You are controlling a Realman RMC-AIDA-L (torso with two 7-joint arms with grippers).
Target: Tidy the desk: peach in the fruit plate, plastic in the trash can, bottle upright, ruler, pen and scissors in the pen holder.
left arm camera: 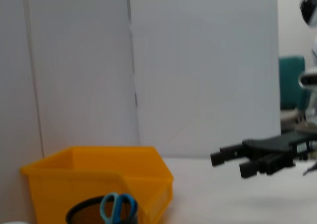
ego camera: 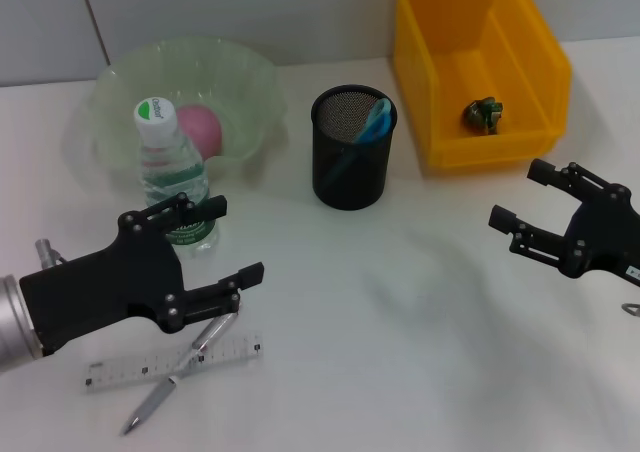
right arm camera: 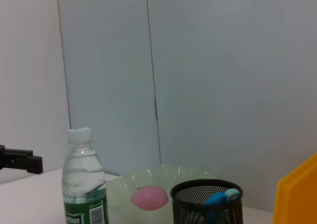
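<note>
Left gripper (ego camera: 233, 240): fingers spread wide, nothing between them; arm enters low from the left edge, wrist level, fingertips aimed right. Right gripper (ego camera: 520, 196): fingers likewise parted and empty, aimed left toward the other, well apart from it, hanging above the surface.

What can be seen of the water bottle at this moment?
The water bottle is clear plastic with a white cap and a green label, and it stands upright on the white table, just in front of the pale green fruit plate. The open left gripper hovers close in front of it without touching it.
</note>
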